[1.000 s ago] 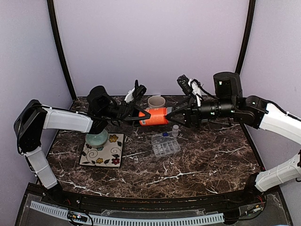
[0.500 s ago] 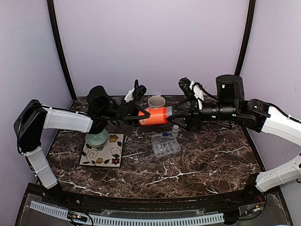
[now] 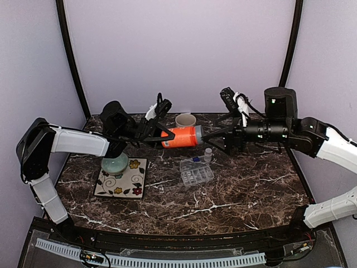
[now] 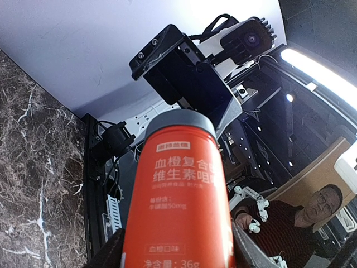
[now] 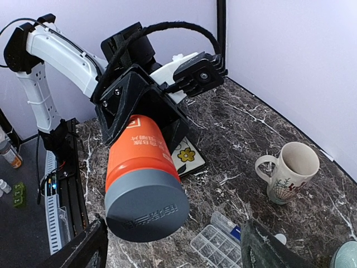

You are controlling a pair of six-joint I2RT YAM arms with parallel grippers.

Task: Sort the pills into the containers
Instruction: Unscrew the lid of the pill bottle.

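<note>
Left gripper [image 3: 165, 137] grips an orange cylindrical bottle [image 3: 183, 137], grey-capped, aloft near the clear plastic organiser box [image 3: 196, 172]; right gripper [image 3: 211, 139] there too, spread wide, empty.

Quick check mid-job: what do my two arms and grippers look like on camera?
Both the left arm and right arm have glossy white shells between bulky black joint housings. The left gripper and right gripper are black, angular, two-fingered, each topped by a white camera mount. A black braided cable loops over the left wrist.
</note>
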